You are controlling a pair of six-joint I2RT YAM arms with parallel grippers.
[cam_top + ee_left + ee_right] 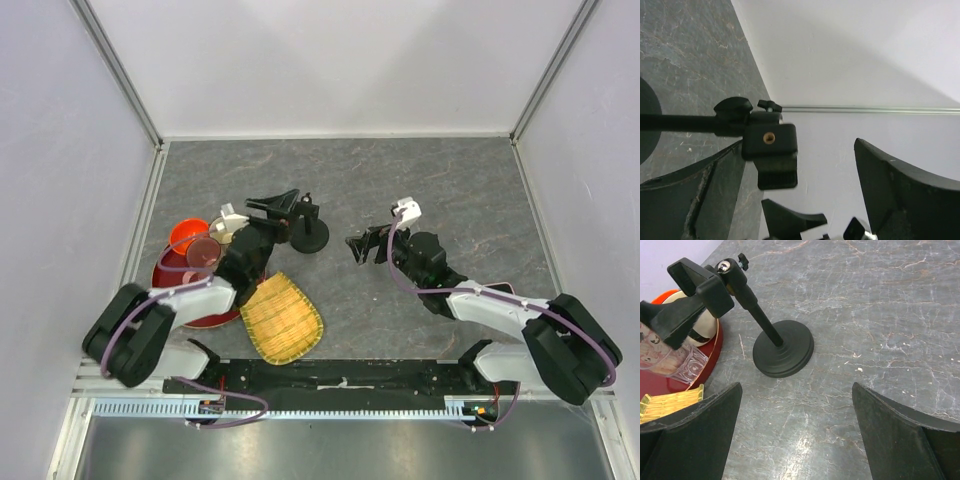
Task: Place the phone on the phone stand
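Far tabletop [420, 170]: bare grey stone, open up to the back wall [330, 60].
Centre: an open strip lies between the phone stand [782, 347] and the right end effector [796, 387].
Stand head: its clamp [770, 145] sits between the wide-spread fingers of the left end effector [799, 144], with little room around it.
Left side: crowded by a red plate [168, 288] and an orange bowl [186, 236].
Near left: a bamboo tray [283, 318] fills the floor before the stand.

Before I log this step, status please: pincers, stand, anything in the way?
Left pincer open, at stand clamp. Right pincer open, empty. Clamp empty; phone partly seen beneath right arm. Dishes close by stand; nothing between it and right pincer.
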